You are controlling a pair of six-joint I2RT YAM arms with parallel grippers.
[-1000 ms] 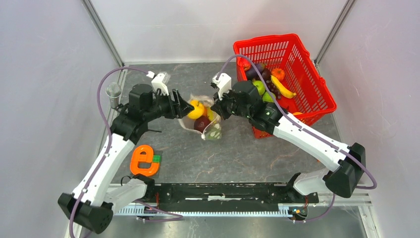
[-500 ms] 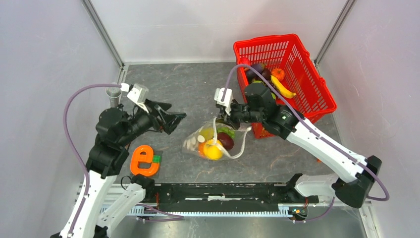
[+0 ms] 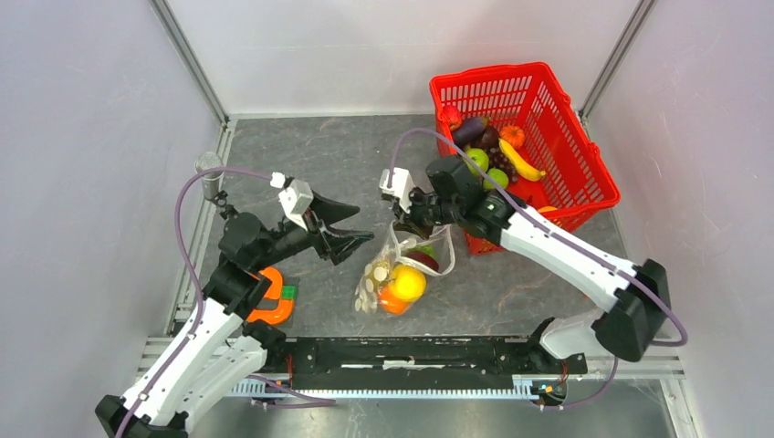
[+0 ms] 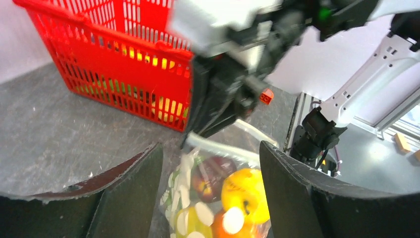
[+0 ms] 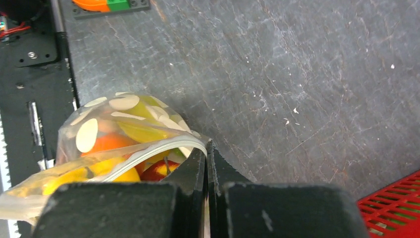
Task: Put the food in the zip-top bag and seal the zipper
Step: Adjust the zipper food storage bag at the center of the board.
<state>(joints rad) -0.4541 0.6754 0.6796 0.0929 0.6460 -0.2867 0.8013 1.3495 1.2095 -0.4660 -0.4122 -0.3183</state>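
Note:
The zip-top bag (image 3: 388, 278), clear with white dots, hangs slumped onto the table from my right gripper (image 3: 402, 224). That gripper is shut on the zipper (image 5: 148, 152) at one corner of the mouth. Food shows inside the bag: a yellow fruit (image 3: 408, 282), an orange one (image 3: 392, 303) and a dark red apple (image 5: 161, 171). The mouth gapes in a loop (image 3: 444, 260). My left gripper (image 3: 365, 222) stands open just left of the bag, holding nothing. In the left wrist view the bag (image 4: 208, 198) lies between and beyond its fingers (image 4: 133, 193).
The red mesh basket (image 3: 584, 182) stands at the back right with a banana (image 3: 520, 161), an eggplant (image 3: 470, 128) and other toy food in it. An orange e-shaped toy (image 3: 266, 299) lies by the left arm. A grey cylinder (image 3: 208, 169) stands at the table's left edge.
The left gripper drew back left from the bag, then swung toward it again. The bag dropped and now hangs from the right gripper, nearer the front.

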